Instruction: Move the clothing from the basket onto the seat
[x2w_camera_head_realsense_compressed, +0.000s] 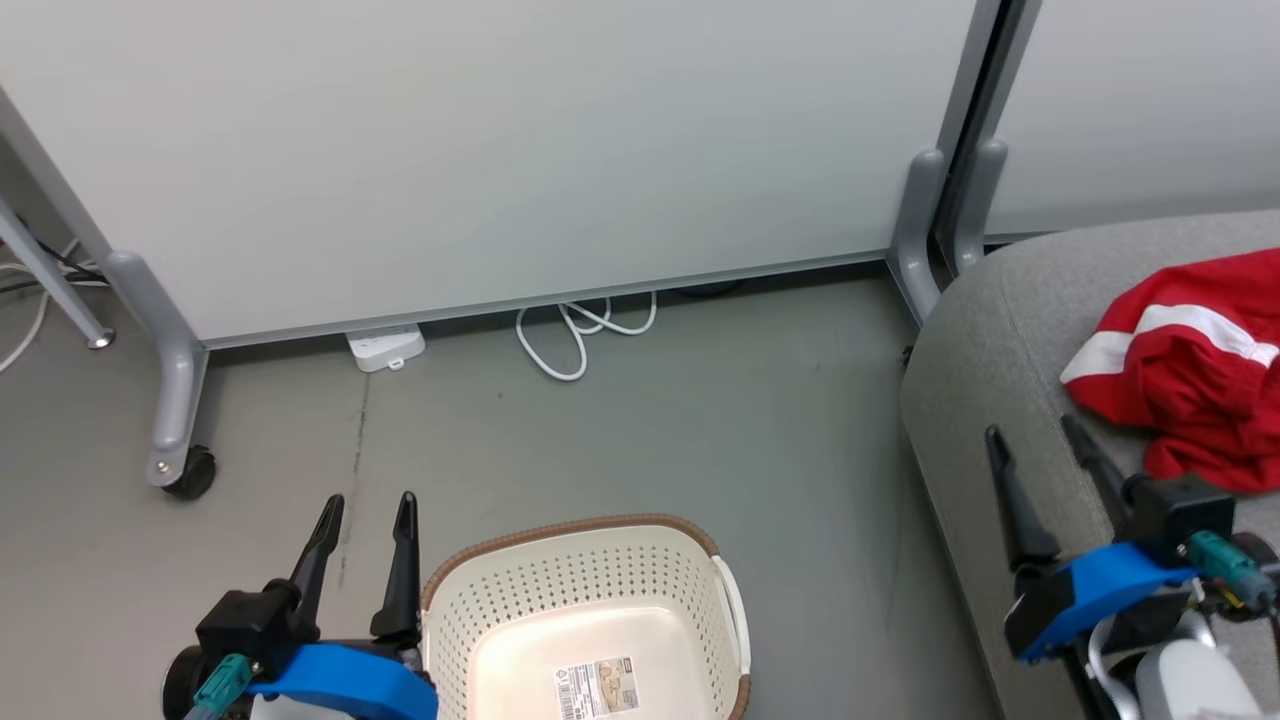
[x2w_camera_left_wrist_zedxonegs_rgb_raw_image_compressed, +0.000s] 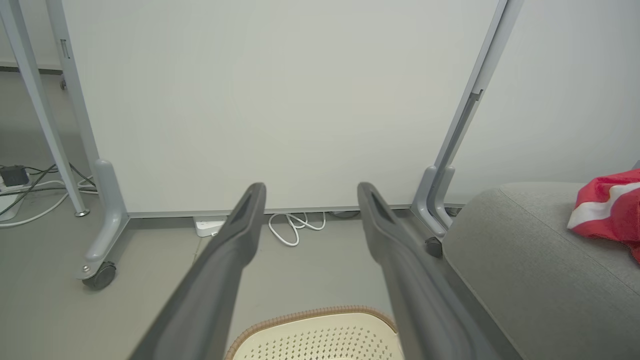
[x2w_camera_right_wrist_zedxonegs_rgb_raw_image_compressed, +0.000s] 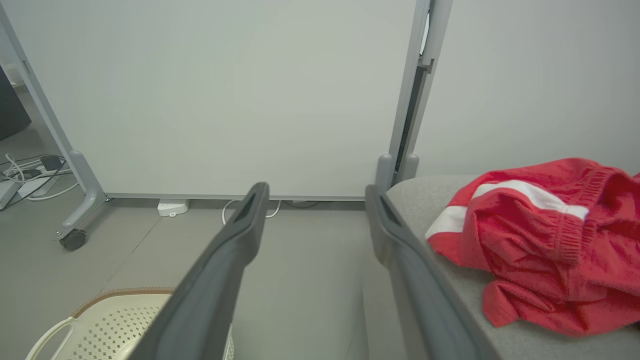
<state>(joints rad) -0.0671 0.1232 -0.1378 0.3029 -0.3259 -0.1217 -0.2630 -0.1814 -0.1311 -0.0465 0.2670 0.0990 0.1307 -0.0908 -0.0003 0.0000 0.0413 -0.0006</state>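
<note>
The left hand (x2w_camera_head_realsense_compressed: 370, 500), two long dark fingers on a blue mount, hovers low beside the cream-white perforated plastic basket (x2w_camera_head_realsense_compressed: 570, 527) with its brown woven-look rim. Its fingers are spread wide with nothing between them. The right hand (x2w_camera_head_realsense_compressed: 1031, 428) is equally wide and empty, poised over the front edge of the large grey fabric-upholstered sofa seat (x2w_camera_head_realsense_compressed: 975, 400). The bright red clothing (x2w_camera_head_realsense_compressed: 1190, 390) with white stripe trim lies crumpled on that seat, just beyond the right hand and not touching it. The basket stands on the grey floor (x2w_camera_head_realsense_compressed: 650, 430) between the hands and near the seat, likely so that each lift is a short swing across. Its visible bottom bears a printed label (x2w_camera_head_realsense_compressed: 598, 685) and no cloth. Its near part is cut off, but I judge the task not yet done. Whether the red heap is one garment or two cannot be told.
</note>
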